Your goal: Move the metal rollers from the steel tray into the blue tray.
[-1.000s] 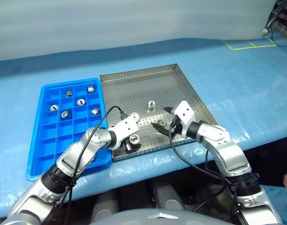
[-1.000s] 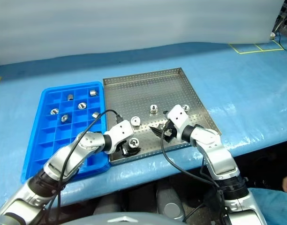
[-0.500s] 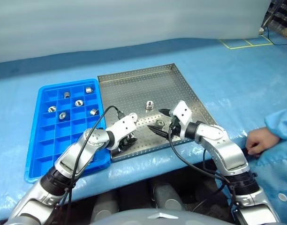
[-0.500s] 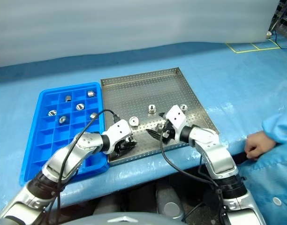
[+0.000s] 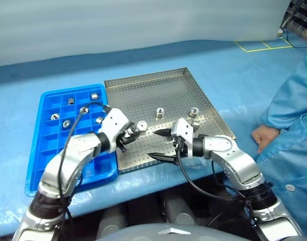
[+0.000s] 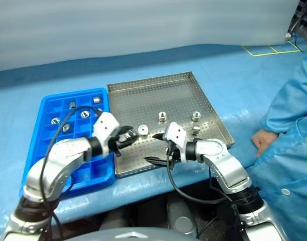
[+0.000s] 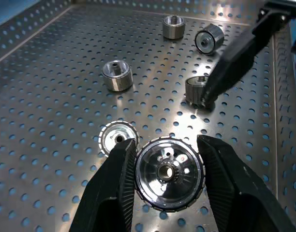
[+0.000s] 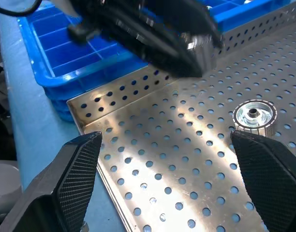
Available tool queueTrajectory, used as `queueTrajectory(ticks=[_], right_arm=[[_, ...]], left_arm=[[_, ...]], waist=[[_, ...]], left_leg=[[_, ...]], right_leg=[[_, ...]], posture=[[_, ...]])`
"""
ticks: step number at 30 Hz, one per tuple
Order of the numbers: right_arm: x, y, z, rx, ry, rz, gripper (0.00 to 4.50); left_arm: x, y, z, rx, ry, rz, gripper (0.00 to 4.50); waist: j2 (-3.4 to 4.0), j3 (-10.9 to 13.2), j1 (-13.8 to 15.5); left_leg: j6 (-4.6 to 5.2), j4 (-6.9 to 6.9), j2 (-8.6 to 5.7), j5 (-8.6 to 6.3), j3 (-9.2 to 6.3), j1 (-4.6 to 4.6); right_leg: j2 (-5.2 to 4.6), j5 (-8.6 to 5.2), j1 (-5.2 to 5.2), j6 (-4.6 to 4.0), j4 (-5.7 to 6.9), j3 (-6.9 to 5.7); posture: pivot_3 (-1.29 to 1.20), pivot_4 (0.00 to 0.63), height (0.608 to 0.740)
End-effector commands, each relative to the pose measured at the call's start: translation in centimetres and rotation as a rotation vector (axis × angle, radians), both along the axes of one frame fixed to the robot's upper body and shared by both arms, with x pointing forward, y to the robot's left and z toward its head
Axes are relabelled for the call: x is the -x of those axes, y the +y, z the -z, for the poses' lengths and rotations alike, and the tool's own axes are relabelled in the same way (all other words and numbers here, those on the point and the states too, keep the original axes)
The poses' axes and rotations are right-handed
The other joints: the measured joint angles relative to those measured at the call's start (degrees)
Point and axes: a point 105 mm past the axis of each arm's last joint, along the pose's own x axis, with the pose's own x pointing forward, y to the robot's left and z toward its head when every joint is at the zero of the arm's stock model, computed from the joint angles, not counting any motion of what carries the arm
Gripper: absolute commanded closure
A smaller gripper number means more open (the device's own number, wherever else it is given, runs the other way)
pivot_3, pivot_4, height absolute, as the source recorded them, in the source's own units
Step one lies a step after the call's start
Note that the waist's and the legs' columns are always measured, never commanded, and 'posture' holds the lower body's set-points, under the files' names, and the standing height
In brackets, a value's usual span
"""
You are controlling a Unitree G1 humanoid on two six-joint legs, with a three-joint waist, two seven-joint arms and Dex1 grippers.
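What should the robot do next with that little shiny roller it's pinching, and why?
Probably swing the left gripper sideways over the blue tray: it is shut on a roller, raised above the steel tray, and empty compartments lie right beside it.

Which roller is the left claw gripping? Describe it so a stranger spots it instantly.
Start at the steel tray, then go to its edge beside the blue tray. There the left claw pinches one roller between its black fingers; the other rollers lie loose on the perforated floor.
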Motion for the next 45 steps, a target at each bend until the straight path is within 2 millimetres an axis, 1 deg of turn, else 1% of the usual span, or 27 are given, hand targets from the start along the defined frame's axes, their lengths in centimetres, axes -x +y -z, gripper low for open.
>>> queueTrajectory(ticks=[1, 4, 6, 7, 9, 11, 12, 14, 17, 20, 24, 26, 28, 29, 30, 32, 33, 34, 35, 36, 37, 39, 40, 41, 42, 43, 45], right_arm=[[-1.0, 0.3, -1.2, 0.0, -0.092, 0.046, 0.0], [-1.4, 0.4, -1.0, -0.032, -0.071, 0.088, 0.0], [-1.3, 0.7, -1.3, -0.067, -0.058, 0.087, 0.0], [-1.3, 0.9, -1.4, -0.081, -0.055, 0.084, 0.0], [-1.3, 1.2, -1.5, -0.079, -0.058, 0.065, 0.0], [-1.5, 1.2, -1.5, -0.066, -0.064, 0.06, 0.0], [-1.6, 1.2, -1.5, -0.061, -0.066, 0.061, 0.0], [-1.8, 1.2, -1.6, -0.056, -0.07, 0.057, 0.0], [-1.7, 1.2, -1.5, -0.061, -0.064, 0.048, 0.0], [-1.5, 1.3, -1.2, -0.057, -0.058, 0.043, 0.0], [-1.5, 1.3, -1.2, -0.057, -0.06, 0.045, 0.0], [-1.6, 1.2, -1.3, -0.056, -0.066, 0.057, 0.0], [-1.7, 1.0, -1.4, -0.056, -0.07, 0.072, 0.0], [-1.8, 0.8, -1.3, -0.053, -0.072, 0.082, 0.0], [-1.8, 0.6, -1.3, -0.047, -0.075, 0.092, 0.0], [-1.9, 0.4, -1.1, -0.036, -0.08, 0.108, 0.0], [-2.0, 0.2, -1.1, -0.033, -0.082, 0.115, 0.0], [-2.0, 0.0, -1.1, -0.031, -0.085, 0.123, 0.0], [-2.1, -0.2, -1.2, -0.027, -0.09, 0.135, 0.0], [-2.3, -0.5, -1.2, -0.019, -0.097, 0.15, 0.0], [-2.4, -0.7, -1.3, -0.012, -0.103, 0.161, 0.0], [-2.5, -0.9, -1.2, 0.0, -0.111, 0.174, 0.0], [-2.5, -1.1, -1.1, 0.01, -0.114, 0.184, 0.0], [-2.6, -1.3, -1.0, 0.022, -0.119, 0.195, 0.0], [-2.5, -1.5, -0.9, 0.028, -0.121, 0.205, 0.0], [-2.5, -1.6, -0.8, 0.032, -0.124, 0.215, 0.0], [-2.4, -1.7, -0.7, 0.034, -0.128, 0.232, 0.0]], left_arm=[[-0.4, 4.7, -3.9, 0.061, -0.189, -0.284, 2.69], [0.7, 8.7, -4.0, 0.054, -0.205, -0.526, 2.69], [2.0, 10.9, -3.3, 0.017, -0.173, -0.646, 2.69], [2.6, 11.6, -3.0, -0.001, -0.155, -0.682, 2.69], [3.5, 13.2, -2.3, -0.039, -0.122, -0.77, 2.69], [3.9, 14.1, -1.8, -0.051, -0.103, -0.828, 2.69], [4.0, 14.4, -1.6, -0.052, -0.096, -0.848, 2.69], [4.1, 15.1, -0.9, -0.048, -0.072, -0.911, 2.69], [3.3, 15.2, 0.1, -0.011, -0.054, -0.95, 2.69], [2.5, 15.1, 0.4, 0.008, -0.054, -0.949, 2.69], [1.3, 15.7, 0.7, 0.002, -0.056, -0.97, 2.69], [1.2, 16.0, 0.7, -0.01, -0.067, -0.996, 2.05], [1.2, 16.2, 0.5, -0.007, -0.079, -1.016, 1.57], [1.1, 16.0, 0.3, 0.006, -0.092, -1.015, 1.2], [0.8, 15.6, -0.2, 0.048, -0.119, -0.993, 0.91], [-0.1, 14.1, -1.3, 0.133, -0.17, -0.92, 0.91], [-0.6, 12.8, -1.9, 0.186, -0.188, -0.853, 0.91], [-1.2, 10.9, -2.4, 0.231, -0.195, -0.756, 0.91], [-1.6, 8.3, -3.0, 0.269, -0.193, -0.612, 0.91], [-1.7, 5.1, -3.4, 0.302, -0.176, -0.44, 0.91], [-1.5, 2.8, -3.6, 0.315, -0.155, -0.301, 0.91], [-0.9, -0.2, -3.8, 0.313, -0.124, -0.113, 0.91], [-0.8, -1.7, -3.5, 0.284, -0.104, -0.027, 0.91], [-1.1, -3.0, -2.5, 0.214, -0.059, 0.038, 0.91], [-1.5, -3.6, -1.4, 0.133, -0.022, 0.071, 0.91], [-2.0, -3.8, -0.6, 0.066, 0.001, 0.085, 0.91], [-2.6, -4.1, 0.4, 0.013, 0.034, 0.117, 0.91]], waist=[[-0.05, 0.02, 0.25], [-0.08, 0.03, 1.04], [-0.13, 0.03, 1.46], [-0.13, 0.04, 1.7], [-0.17, 0.06, 2.61], [-0.22, 0.08, 3.48], [-0.23, 0.09, 4.05], [-0.27, 0.07, 4.77], [-0.29, 0.05, 5.31], [-0.33, 0.04, 5.85], [-0.33, 0.04, 6.04], [-0.33, 0.04, 5.95], [-0.34, 0.04, 5.93], [-0.34, 0.04, 5.93], [-0.34, 0.04, 5.93], [-0.37, 0.03, 6.1], [-0.39, 0.02, 6.1], [-0.39, 0.02, 6.13], [-0.4, 0.01, 6.12], [-0.4, 0.01, 6.08], [-0.4, 0.01, 6.11], [-0.4, 0.01, 5.77], [-0.4, 0.01, 5.35], [-0.39, 0.01, 4.92], [-0.39, 0.01, 4.51], [-0.39, 0.01, 4.21], [-0.3, -0.02, 3.21]], left_leg=[[0.0, 0.01, 0.01, 0.0, -0.01, 0.0], [0.0, 0.02, 0.0, 0.0, -0.03, 0.0], [0.0, 0.0, -0.01, 0.0, -0.04, 0.0], [0.01, -0.02, 0.0, -0.01, -0.05, -0.01], [0.02, -0.03, -0.01, -0.02, -0.13, -0.02], [0.01, -0.01, -0.01, -0.02, -0.16, -0.02], [0.01, 0.03, -0.01, -0.02, -0.15, -0.02], [0.01, 0.12, -0.02, -0.02, -0.11, -0.01], [0.01, 0.14, -0.04, -0.02, -0.09, 0.0], [0.01, 0.11, -0.03, -0.02, -0.08, 0.0], [0.01, 0.04, -0.03, -0.02, -0.08, -0.01], [0.01, 0.04, -0.02, -0.02, -0.06, -0.01], [0.01, 0.03, -0.02, -0.02, -0.03, -0.02], [0.0, 0.02, -0.02, -0.02, -0.04, -0.02], [0.0, 0.02, -0.03, -0.02, -0.04, -0.02], [0.0, 0.04, -0.03, -0.02, -0.04, -0.02], [0.0, 0.05, -0.04, -0.02, -0.05, -0.04], [0.0, 0.08, -0.04, -0.02, -0.05, -0.04], [0.0, 0.12, -0.06, -0.02, -0.05, -0.05], [0.0, 0.13, -0.07, -0.02, -0.05, -0.06], [0.0, 0.14, -0.09, -0.02, -0.04, -0.06], [0.01, 0.15, -0.13, -0.02, -0.03, -0.07], [0.02, 0.14, -0.12, -0.03, 0.01, -0.07], [0.03, 0.1, -0.11, -0.04, 0.02, -0.07], [0.03, 0.05, -0.1, -0.03, 0.02, -0.07], [0.02, 0.04, -0.09, -0.03, -0.03, -0.06], [0.03, 0.03, -0.05, -0.03, -0.09, -0.04]], right_leg=[[0.0, 0.0, 0.0, 0.0, 0.0, -0.02], [0.0, 0.01, 0.02, 0.02, 0.0, -0.03], [-0.02, 0.04, 0.02, 0.06, -0.02, -0.02], [-0.02, 0.19, 0.02, 0.32, -0.04, -0.02], [-0.03, 0.19, 0.0, 0.33, -0.06, -0.03], [-0.03, 0.13, 0.01, 0.22, -0.06, -0.06], [-0.03, -0.01, 0.03, -0.02, -0.06, -0.11], [-0.06, -0.01, 0.08, -0.02, -0.05, -0.15], [-0.09, -0.01, 0.14, -0.02, -0.06, -0.18], [-0.06, -0.01, 0.12, -0.03, -0.06, -0.19], [-0.06, -0.01, 0.09, -0.05, -0.05, -0.2], [-0.07, -0.01, 0.09, -0.05, -0.06, -0.19], [-0.08, -0.01, 0.06, -0.05, -0.07, -0.17], [-0.08, -0.01, 0.06, -0.05, -0.07, -0.17], [-0.09, -0.01, 0.06, -0.05, -0.07, -0.17], [-0.11, -0.01, 0.08, -0.05, -0.07, -0.18], [-0.12, -0.01, 0.08, -0.05, -0.07, -0.19], [-0.12, 0.0, 0.08, -0.05, -0.07, -0.2], [-0.13, 0.0, 0.1, -0.04, -0.07, -0.2], [-0.13, 0.0, 0.11, -0.04, -0.07, -0.19], [-0.14, 0.01, 0.11, -0.03, -0.07, -0.18], [-0.16, 0.01, 0.12, -0.01, -0.11, -0.16], [-0.16, 0.02, 0.11, -0.01, -0.12, -0.13], [-0.14, 0.01, 0.08, -0.01, -0.11, -0.11], [-0.12, 0.01, 0.05, -0.01, -0.11, -0.11], [-0.07, 0.0, 0.05, -0.03, -0.06, -0.13], [0.03, -0.01, 0.06, -0.04, -0.04, -0.13]], posture=[[-0.11, 0.15, 0.74], [-0.05, 0.15, 0.74], [-0.04, 0.15, 0.74], [-0.02, 0.15, 0.74], [-0.01, 0.15, 0.74], [0.0, 0.15, 0.74], [0.0, 0.15, 0.74], [0.01, 0.15, 0.74], [0.01, 0.15, 0.74], [0.01, 0.15, 0.74], [0.01, 0.15, 0.74], [-0.01, 0.15, 0.74], [-0.02, 0.15, 0.74], [-0.03, 0.15, 0.74], [-0.03, 0.15, 0.74], [-0.04, 0.15, 0.74], [-0.04, 0.15, 0.74], [-0.04, 0.15, 0.74], [-0.05, 0.15, 0.74], [-0.06, 0.15, 0.74], [-0.06, 0.15, 0.74], [-0.08, 0.15, 0.74], [-0.09, 0.15, 0.74], [-0.11, 0.15, 0.74], [-0.12, 0.15, 0.74], [-0.13, 0.15, 0.74], [-0.16, 0.15, 0.74]])
